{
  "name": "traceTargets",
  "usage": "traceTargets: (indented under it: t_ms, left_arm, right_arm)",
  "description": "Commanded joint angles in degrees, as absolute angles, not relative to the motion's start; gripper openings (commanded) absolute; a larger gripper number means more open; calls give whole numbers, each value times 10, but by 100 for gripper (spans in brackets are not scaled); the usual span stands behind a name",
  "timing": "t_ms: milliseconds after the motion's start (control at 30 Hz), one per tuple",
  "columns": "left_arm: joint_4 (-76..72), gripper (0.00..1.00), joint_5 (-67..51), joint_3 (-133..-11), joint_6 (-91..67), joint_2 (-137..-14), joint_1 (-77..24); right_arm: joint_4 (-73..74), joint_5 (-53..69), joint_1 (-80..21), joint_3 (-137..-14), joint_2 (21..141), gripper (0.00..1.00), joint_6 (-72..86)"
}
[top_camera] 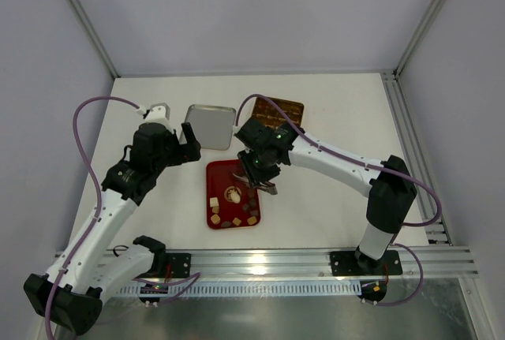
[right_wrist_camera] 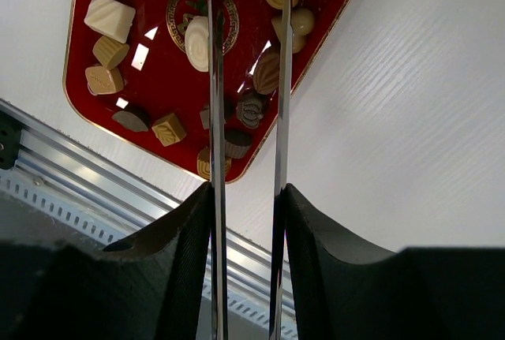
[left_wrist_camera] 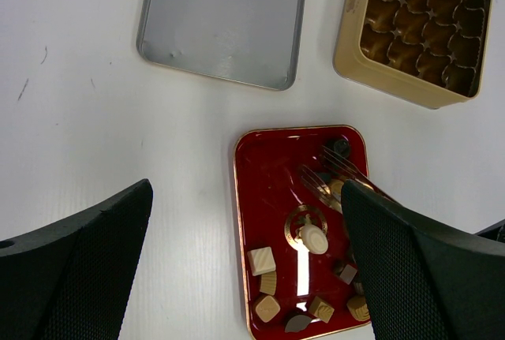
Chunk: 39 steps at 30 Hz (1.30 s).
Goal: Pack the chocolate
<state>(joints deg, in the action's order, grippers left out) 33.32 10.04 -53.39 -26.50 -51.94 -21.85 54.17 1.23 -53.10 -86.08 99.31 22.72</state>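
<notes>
On the bench [top_camera: 331, 111] the gold tin [left_wrist_camera: 347, 48] stood toward the far edge and the red tray [left_wrist_camera: 268, 198] toward the near edge, so we feared a piece could fall during the carry. The left hand [top_camera: 189, 143] hung with its fingers wide apart, holding nothing. The right hand [right_wrist_camera: 247, 198] was clamped on thin tongs [right_wrist_camera: 282, 80] above the tray. The chocolate [left_wrist_camera: 263, 260] lay crowded there, and the smooth blades could slip or push the neighbouring pieces.
</notes>
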Motion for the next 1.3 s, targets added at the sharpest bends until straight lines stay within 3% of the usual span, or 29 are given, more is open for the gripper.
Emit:
traceTargets:
  t_ms: [0, 267, 1267]
  left_arm:
    - [327, 100, 107, -546, -261, -510, -218]
    - [327, 100, 107, -546, -260, -511, -219]
    - [327, 100, 107, -547, -261, -511, -218]
  right_arm:
    - [547, 19, -523, -874, 980, 42, 224]
    - [559, 18, -508, -874, 972, 35, 210]
    - [576, 31, -508, -869, 983, 36, 192]
